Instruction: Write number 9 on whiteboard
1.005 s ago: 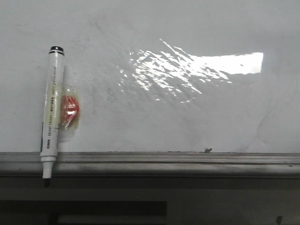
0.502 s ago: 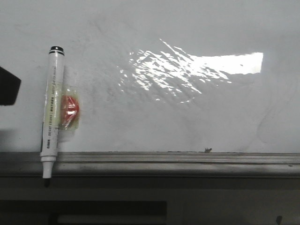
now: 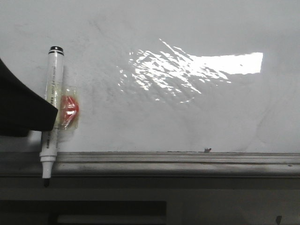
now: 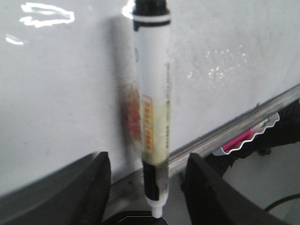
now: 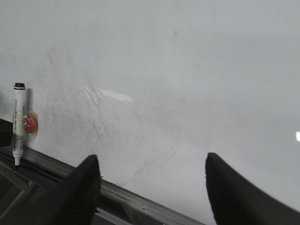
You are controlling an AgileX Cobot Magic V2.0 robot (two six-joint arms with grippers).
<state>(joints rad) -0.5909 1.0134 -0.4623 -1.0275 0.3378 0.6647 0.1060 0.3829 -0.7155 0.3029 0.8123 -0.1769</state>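
- White marker [image 3: 52, 112] hangs upright on the whiteboard [image 3: 187, 117], held by a red magnet [image 3: 69, 110] under clear tape; black cap end up, tip down past the ledge [image 3: 164, 159].
- Your left gripper [image 4: 145, 187] is the nearer one; in the front view its dark body covers the board's left edge and overlaps the marker's lower barrel.
- In the left wrist view the marker stands between the two fingers [image 4: 89, 187], its long axis running away from the wrist; jaws spread, nothing grasped, a gap on each side of the barrel.
- Your right gripper [image 5: 150, 187] hovers well apart from the marker, fingers wide, holding nothing; it faces bare board.
- No 9 is on the board yet; only faint smudges, a glare patch and a tiny dark dash near the ledge.
- Judgement: the coming move turns on squeezing across the barrel, square to its vertical axis; close off-centre and the marker may twist on its magnet.
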